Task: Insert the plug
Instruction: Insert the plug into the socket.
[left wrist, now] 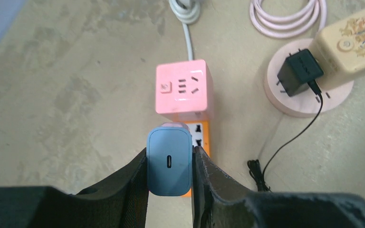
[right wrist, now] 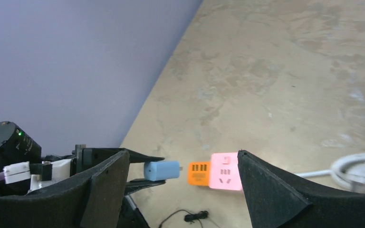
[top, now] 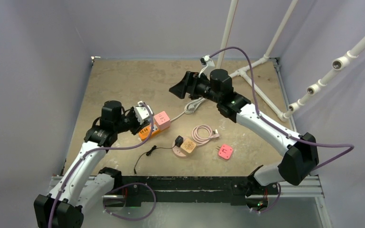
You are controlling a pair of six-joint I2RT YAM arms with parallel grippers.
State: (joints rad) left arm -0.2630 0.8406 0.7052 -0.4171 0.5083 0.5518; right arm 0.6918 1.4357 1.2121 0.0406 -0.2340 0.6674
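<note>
— Where is the blue plug [left wrist: 168, 161]?
— Clamped between the left gripper's [left wrist: 170, 157] fingers, prongs facing the orange socket block [left wrist: 200, 137], just short of it. The pink socket cube [left wrist: 182, 90] adjoins that block.
— The right gripper [right wrist: 182, 157]?
— Spread wide, holding nothing, well apart.

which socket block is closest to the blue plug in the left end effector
The orange socket block: the blue-grey charger plug points straight at it. The pink socket cube sits beyond it, and the beige cube lies off to the side.
</note>
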